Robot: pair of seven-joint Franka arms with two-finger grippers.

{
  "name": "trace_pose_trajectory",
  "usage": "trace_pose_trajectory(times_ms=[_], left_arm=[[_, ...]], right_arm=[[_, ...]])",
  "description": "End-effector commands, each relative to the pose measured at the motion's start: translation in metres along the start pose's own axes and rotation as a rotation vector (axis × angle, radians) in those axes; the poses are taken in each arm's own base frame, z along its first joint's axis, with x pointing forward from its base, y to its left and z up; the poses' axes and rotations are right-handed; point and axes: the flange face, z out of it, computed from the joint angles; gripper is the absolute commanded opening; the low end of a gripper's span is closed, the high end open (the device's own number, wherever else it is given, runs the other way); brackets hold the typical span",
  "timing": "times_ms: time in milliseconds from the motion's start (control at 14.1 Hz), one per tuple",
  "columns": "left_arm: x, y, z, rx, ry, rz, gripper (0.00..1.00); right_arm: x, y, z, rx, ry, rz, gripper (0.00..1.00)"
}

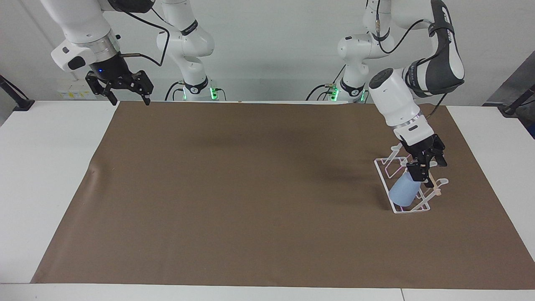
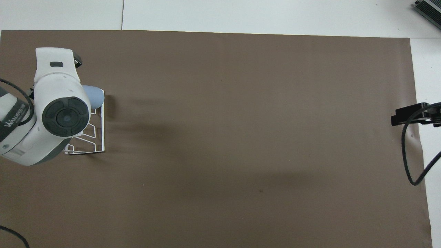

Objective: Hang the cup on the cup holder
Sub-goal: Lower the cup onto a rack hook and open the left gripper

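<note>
A white table carried a broad brown mat, and on that mat, toward the left arm's end of the table, stood the cup holder, a small white wire rack with slanted prongs and a wooden dowel along its top. Everything else is placed here against the cup holder. The left arm reached down over it, its wrist hiding much of the rack in the overhead view, where only the wire frame and a sliver of the cup showed. The cup, light blue and tapered, sat mouth-down and tilted on a prong at the end of the cup holder farthest from the robots. The left gripper hung just above the cup holder's dowel, close over the cup's base, its fingers spread apart and gripping nothing. The right gripper waited in the air well apart from the cup holder, over the mat's edge at the right arm's end, fingers also spread and empty. Judged from this, the hanging looked done: the cup rested on the rack unheld, and what remained was likely only drawing the left arm clear without knocking the cup.
</note>
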Motion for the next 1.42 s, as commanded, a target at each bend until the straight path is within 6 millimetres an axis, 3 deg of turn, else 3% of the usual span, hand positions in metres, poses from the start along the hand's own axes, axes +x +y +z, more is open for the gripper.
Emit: trace_pose_trajectory(times_ms=[0,142,354,638,1063,1346], left_arm=[[0.009,0.021,-0.001,-0.042,-0.083,-0.089,1.0],[0.008,0.042,-0.015,-0.083,-0.143,-0.142,1.0],[0.01,0.052,-0.033,-0.117,-0.184,-0.151,1.0],[0.053,0.058,-0.066,-0.187,-0.282,-0.26,1.0],[0.112,0.019,-0.114,-0.184,-0.426,-0.23,1.0],[0.139,-0.017,-0.115,-0.201,-0.501,-0.124,1.0]], right_arm=[[-0.007,-0.003,0.001,-0.011,0.007,0.097,1.0],[-0.006,0.001,0.001,-0.01,0.011,0.1,1.0],[-0.006,0.013,0.0,-0.006,0.009,0.112,1.0],[-0.009,0.016,-0.001,-0.004,0.0,0.121,1.0],[-0.01,0.012,-0.003,-0.004,0.003,0.113,1.0],[-0.01,0.012,-0.002,-0.004,0.002,0.113,1.0]])
